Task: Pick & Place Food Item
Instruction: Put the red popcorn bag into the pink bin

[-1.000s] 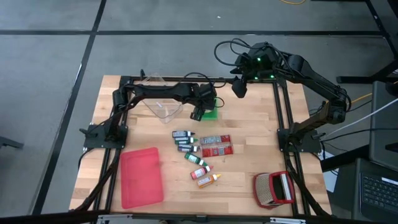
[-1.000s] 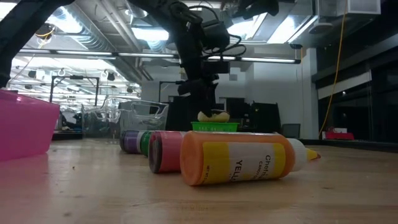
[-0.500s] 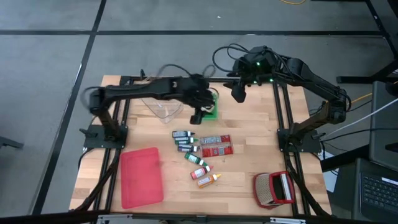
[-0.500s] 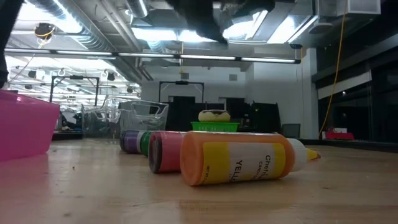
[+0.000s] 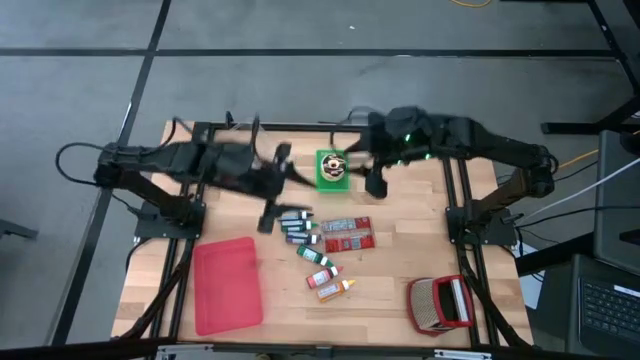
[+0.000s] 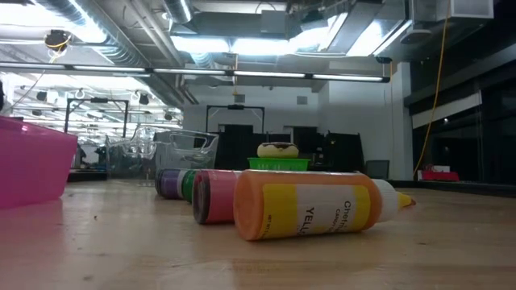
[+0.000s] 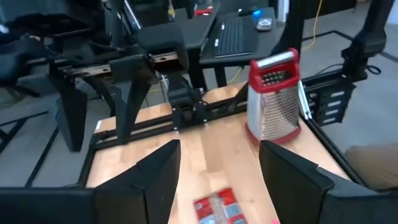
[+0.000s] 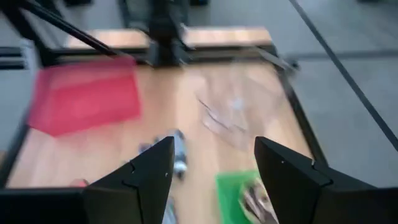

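The food item (image 5: 333,164) sits in a green tray (image 5: 332,170) at upper centre of the high view, on the wooden table (image 5: 400,260); in the low view it shows as a yellowish ring with a dark top (image 6: 277,149) resting in the tray (image 6: 278,164), behind the bottles. Nothing grips it.

The left end effector (image 5: 269,215) hangs left of centre in the high view, below and to the left of the tray and just above the row of small bottles (image 5: 297,226); its image is smeared. In its own wrist view its two dark fingers (image 7: 152,177) stand well apart with nothing between them, looking toward a red-topped grater (image 7: 274,96) upright at the far table edge and a red packet (image 7: 217,208) low in the frame.

The right end effector (image 5: 374,183) is just right of the tray in the high view, near it but not touching. Its fingers (image 8: 140,177) are also spread and empty in the right wrist view, with the tray and food (image 8: 245,196) at lower right between them, a clear container (image 8: 233,112) above, and the pink bin (image 8: 84,93) at upper left.

Elsewhere in the high view: the pink bin (image 5: 227,284) at lower left, the red packets (image 5: 346,233) at centre, coloured bottles (image 5: 325,272) below them, the grater (image 5: 440,302) at lower right. An orange bottle (image 6: 310,204) lies on its side across the low view's foreground, with a pink bottle (image 6: 214,195) behind it.
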